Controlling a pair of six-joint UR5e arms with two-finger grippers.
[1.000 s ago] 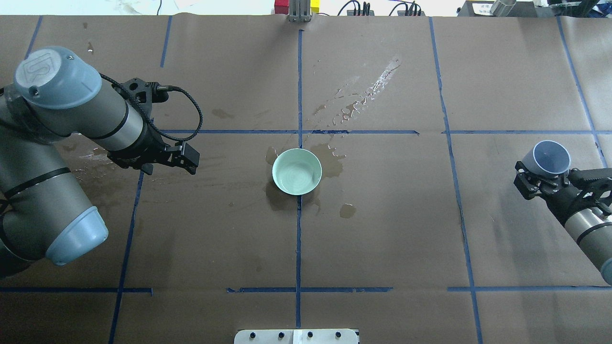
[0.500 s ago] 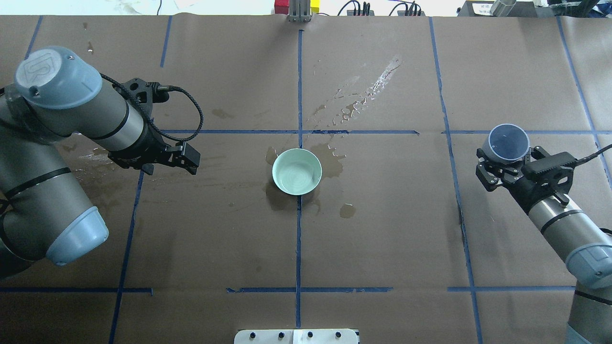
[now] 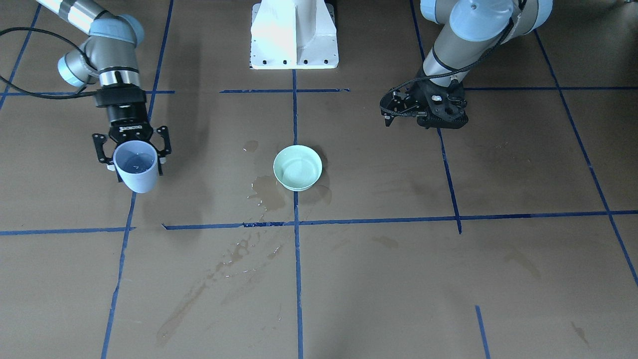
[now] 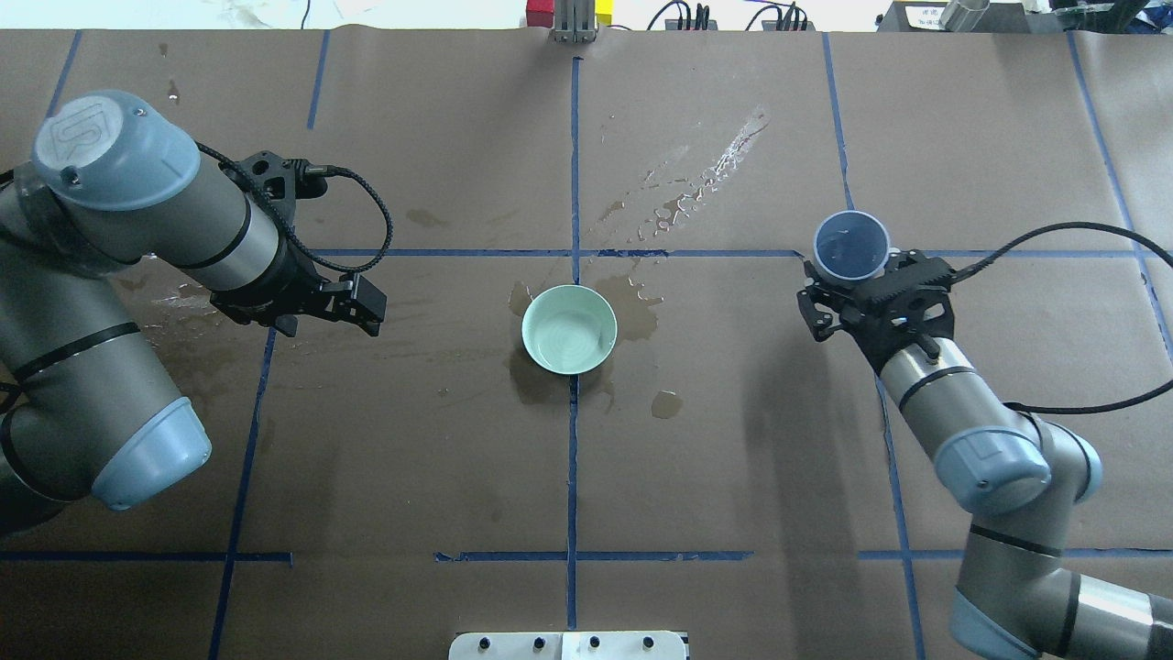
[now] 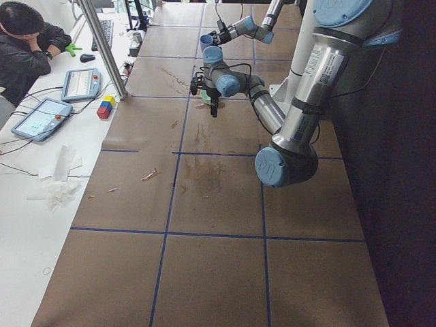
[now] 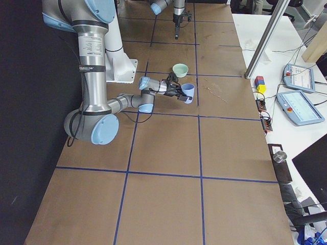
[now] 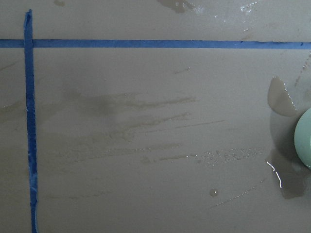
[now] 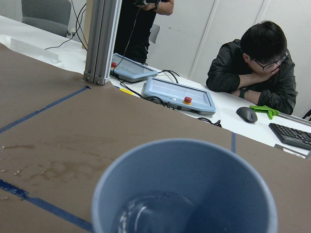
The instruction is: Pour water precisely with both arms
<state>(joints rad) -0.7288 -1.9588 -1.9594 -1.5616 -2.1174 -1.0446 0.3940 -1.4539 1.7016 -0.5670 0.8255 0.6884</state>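
My right gripper is shut on a pale blue cup, held upright above the table to the right of a mint-green bowl. Water shows as a clear ripple in the bottom of the cup. In the front view the cup hangs in the right gripper, well apart from the bowl. The bowl holds a faint sheen of water. My left gripper is open and empty, hovering left of the bowl. The left wrist view shows only the bowl's edge.
Wet blotches ring the bowl and a spill streak runs behind it. Blue tape lines grid the brown paper. The white pedestal stands at the robot's side. An operator and pendants are beyond the far edge.
My right arm has carried the cup in from the table's right edge toward the bowl and a little farther back. The left arm has barely moved.
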